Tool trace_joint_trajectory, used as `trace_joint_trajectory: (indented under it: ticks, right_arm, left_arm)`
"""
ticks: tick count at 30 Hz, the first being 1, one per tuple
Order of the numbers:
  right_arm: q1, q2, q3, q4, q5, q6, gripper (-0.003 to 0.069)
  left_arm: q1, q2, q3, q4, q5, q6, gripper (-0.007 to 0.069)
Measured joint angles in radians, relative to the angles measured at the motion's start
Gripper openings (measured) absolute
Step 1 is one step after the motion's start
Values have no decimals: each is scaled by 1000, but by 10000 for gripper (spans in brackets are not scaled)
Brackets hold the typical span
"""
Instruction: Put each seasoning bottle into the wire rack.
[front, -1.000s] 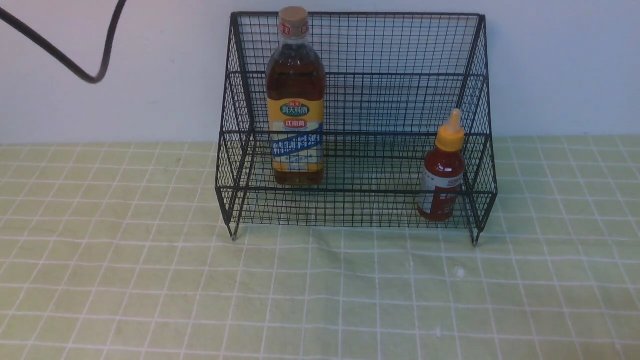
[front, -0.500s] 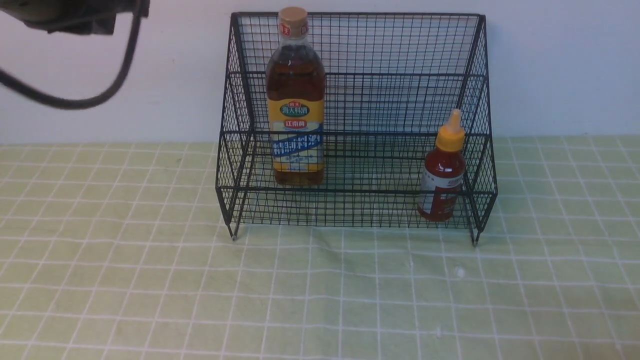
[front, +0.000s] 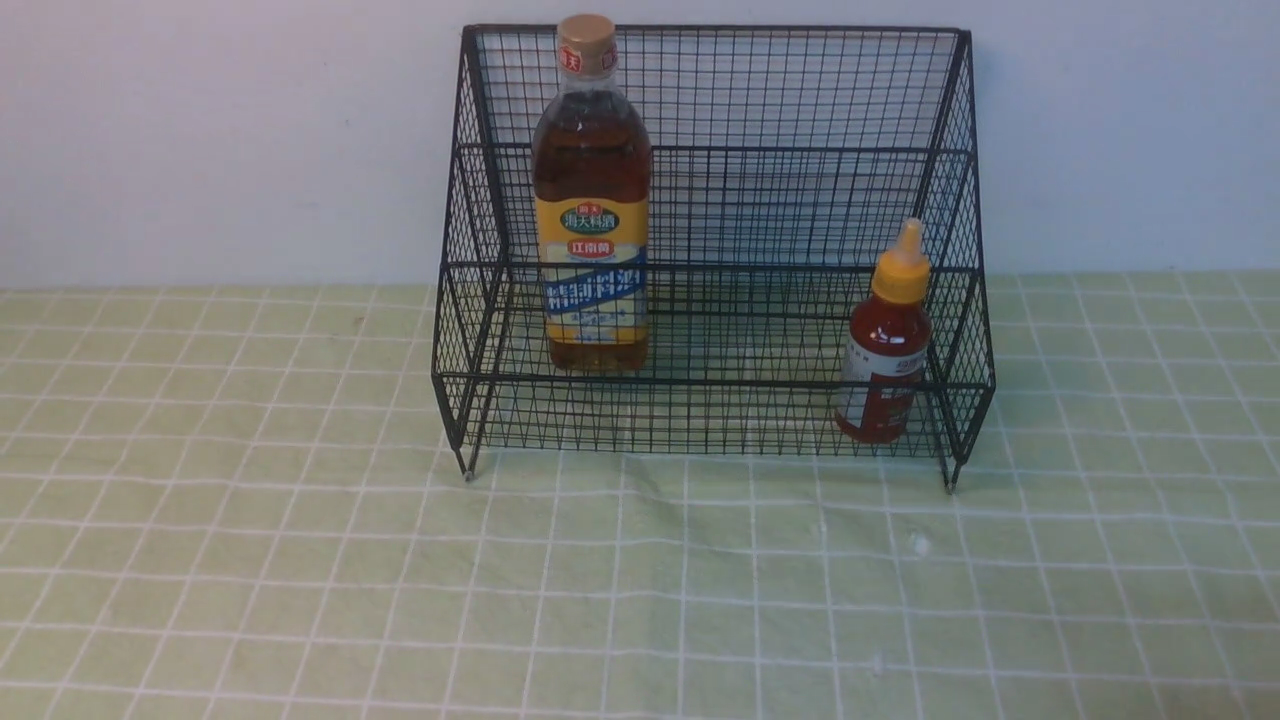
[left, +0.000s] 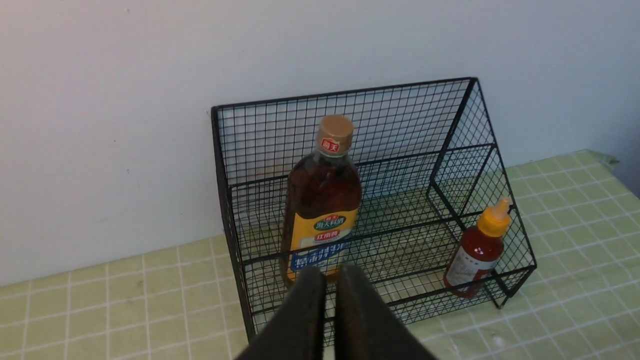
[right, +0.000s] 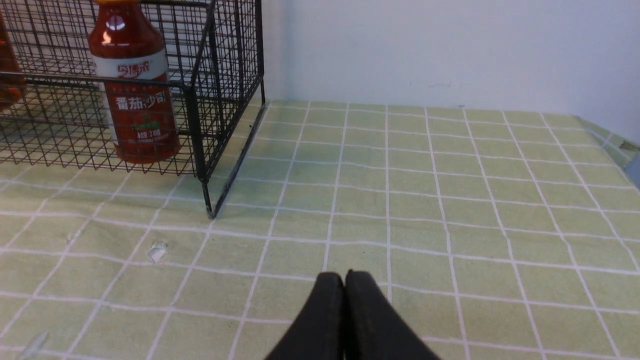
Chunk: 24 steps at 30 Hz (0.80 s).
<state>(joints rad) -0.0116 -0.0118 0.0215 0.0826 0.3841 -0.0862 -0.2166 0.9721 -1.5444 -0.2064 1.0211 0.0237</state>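
Both bottles stand upright in the wire rack (front: 715, 240): the tall amber bottle (front: 591, 200) looks heavy and slick — best gripped at its label — while the red sauce bottle (front: 885, 345) looks light. The left gripper (left: 330, 280) and right gripper (right: 344, 285) hold nothing, jaws closed together.

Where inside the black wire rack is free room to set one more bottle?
The black wire-mesh rack has a free stretch on its lower tier between the tall amber bottle with gold cap and the small red sauce bottle with yellow nozzle. The step behind the red bottle looks bare too. It is tight at the right side wall, beside the red bottle.
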Motion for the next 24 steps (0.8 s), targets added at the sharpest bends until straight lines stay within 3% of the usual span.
trace_joint_trajectory:
  ticks: [9,17,20,24]
  right_arm:
    - [0,0,0,0,0,0,-15]
    - [0,0,0,0,0,0,-15]
    - [0,0,0,0,0,0,-15]
    - [0,0,0,0,0,0,-15]
  left_arm:
    - [0,-105,0,14,19,9,17]
    - [0,-202,17,114,18,9,17]
    - [0,-254,75,148,2,9,17]
    - [0,-431,326,206,-148,14,17]
